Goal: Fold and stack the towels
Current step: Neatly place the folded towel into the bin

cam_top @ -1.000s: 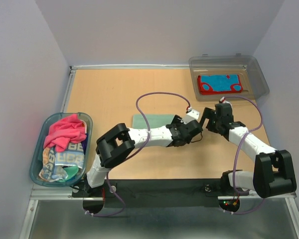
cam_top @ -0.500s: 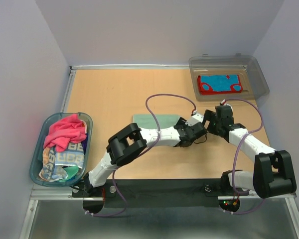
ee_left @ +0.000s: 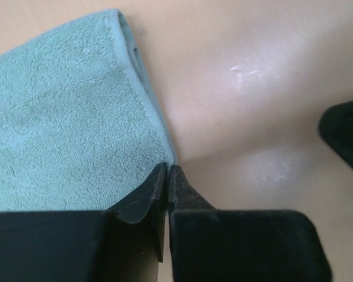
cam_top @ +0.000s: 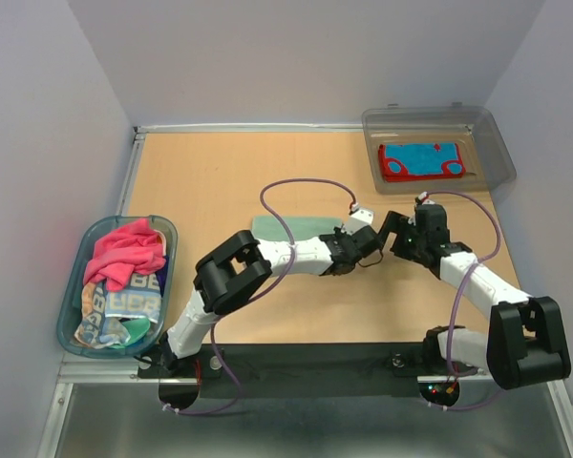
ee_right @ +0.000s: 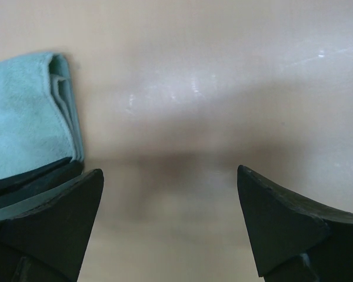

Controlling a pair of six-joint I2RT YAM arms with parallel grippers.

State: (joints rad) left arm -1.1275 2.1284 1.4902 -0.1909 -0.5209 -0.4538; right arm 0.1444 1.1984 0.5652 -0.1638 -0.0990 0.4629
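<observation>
Left wrist view: left gripper (ee_left: 166,171), jaws pinched together on corner of folded teal terry towel (ee_left: 65,117) lying mid tan wooden table (cam_top: 201,181); right gripper (ee_right: 170,171), jaws wide apart, beside it; risk: shallow nip may slip on lifting, spilling the fold

- A light wooden table (cam_top: 220,181) fills the middle of the top view.
- A clear grey plastic bin (cam_top: 492,143) sits at the table's far right corner, overhanging its right edge.
- A blue-rimmed oval tub (cam_top: 65,320) rests on the table's left side, near the front.
- A metal rail (cam_top: 267,127) runs along the far edge.
- Pale lilac walls (cam_top: 296,57) enclose the space.
</observation>
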